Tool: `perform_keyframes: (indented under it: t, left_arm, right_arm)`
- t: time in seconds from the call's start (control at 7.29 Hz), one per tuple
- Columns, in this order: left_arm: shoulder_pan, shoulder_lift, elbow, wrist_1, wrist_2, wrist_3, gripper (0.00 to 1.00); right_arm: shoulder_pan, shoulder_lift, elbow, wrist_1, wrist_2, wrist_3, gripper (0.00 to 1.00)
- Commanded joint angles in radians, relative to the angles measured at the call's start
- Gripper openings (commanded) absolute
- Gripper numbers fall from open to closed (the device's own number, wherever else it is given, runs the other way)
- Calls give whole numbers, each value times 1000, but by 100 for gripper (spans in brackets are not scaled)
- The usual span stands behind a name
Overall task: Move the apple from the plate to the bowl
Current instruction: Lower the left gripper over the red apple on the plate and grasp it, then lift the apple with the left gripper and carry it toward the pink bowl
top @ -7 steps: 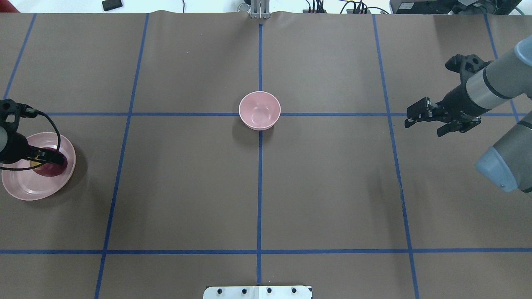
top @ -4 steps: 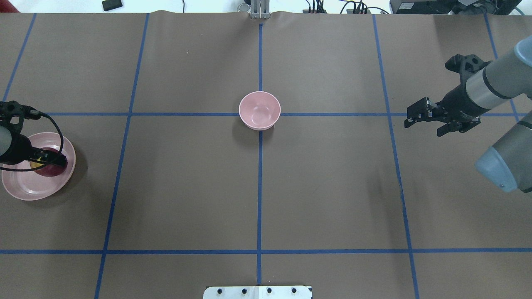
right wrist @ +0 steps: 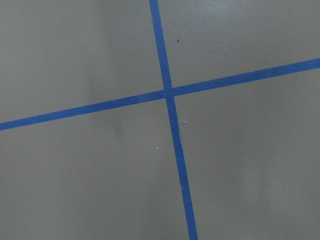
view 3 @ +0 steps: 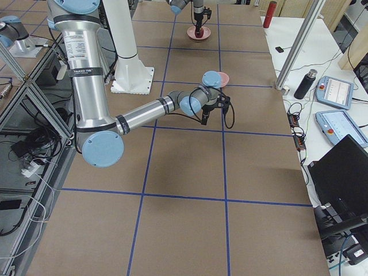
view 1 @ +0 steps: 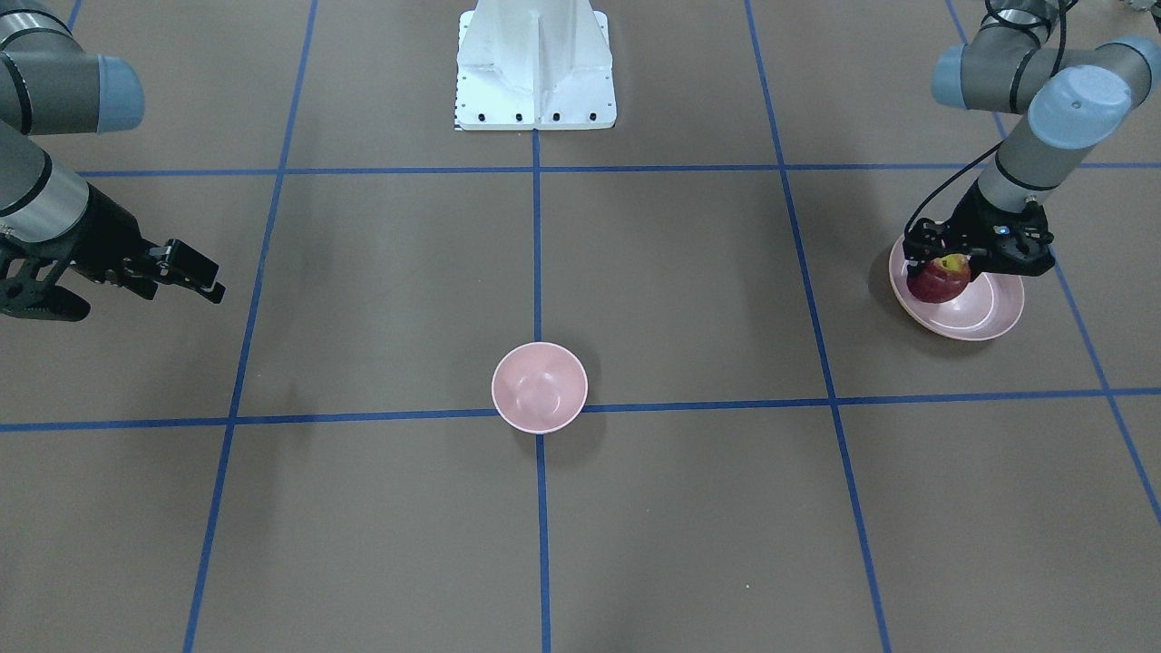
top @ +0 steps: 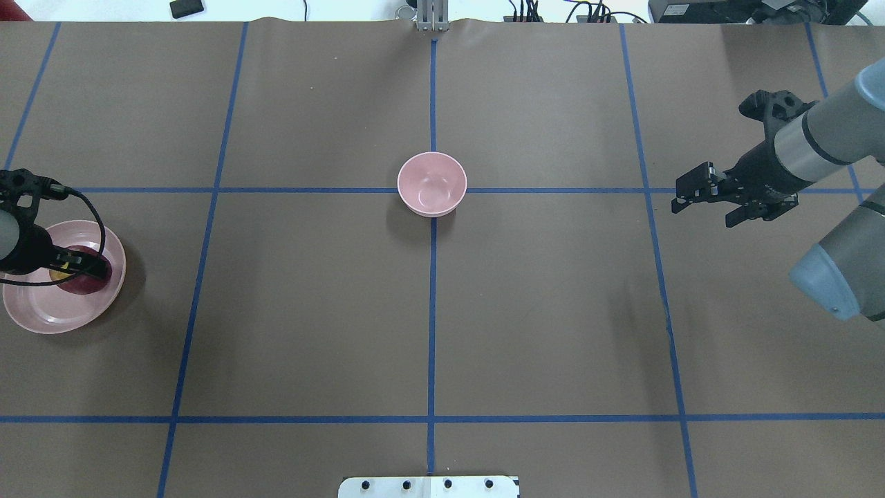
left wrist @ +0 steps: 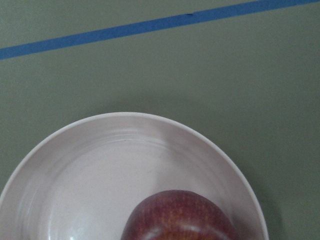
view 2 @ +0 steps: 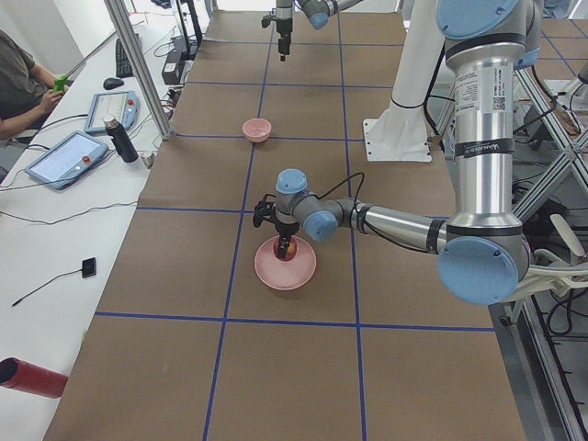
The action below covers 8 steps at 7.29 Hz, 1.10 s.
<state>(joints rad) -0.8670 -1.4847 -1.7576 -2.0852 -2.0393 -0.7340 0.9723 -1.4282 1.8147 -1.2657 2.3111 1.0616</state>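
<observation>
Hanging over apple (view 1: 937, 285) by plate (view 1: 990, 319) rim, left gripper (view 1: 941, 270) (grip unclear) — right gripper (top: 702, 205) spread, bowl (top: 417, 198) mid-table.

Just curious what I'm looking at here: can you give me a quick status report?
Left gripper around apple on plate, grip unconfirmed. Right gripper open, idle. Bowl empty, nothing between plate and bowl.

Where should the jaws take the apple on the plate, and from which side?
Across its widest middle, coming straight down. The apple sits with its yellow dimple roughly upward, so its round red sides are free. The plate rim rises around it and would likely foul a sideways approach.
</observation>
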Motion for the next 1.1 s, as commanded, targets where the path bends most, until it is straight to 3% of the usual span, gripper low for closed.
perform_keyframes:
  t: [0.0,0.27,0.41,0.55,0.69,0.96]
  left_arm:
    - [-15,1,-20,11,-112,4,0]
    - [-258,-2,-74,103,-395,4,0]
    - [-268,-29,-118,176,-398,4,0]
    - [-259,-131,-118,250,-392,-5,0]
    - [-233,-202,-138,257,-313,-30,0]
    - [-68,-370,-138,321,-225,-268,0]
  right_arm:
    - [-3,5,-6,0,-1,3,100]
    - [-4,11,-9,0,-4,9,100]
    - [-4,9,-9,0,-4,9,100]
    - [-3,11,-9,0,-4,9,100]
    - [-3,9,-8,0,-4,9,100]
    - [-4,12,-14,0,-13,3,100]
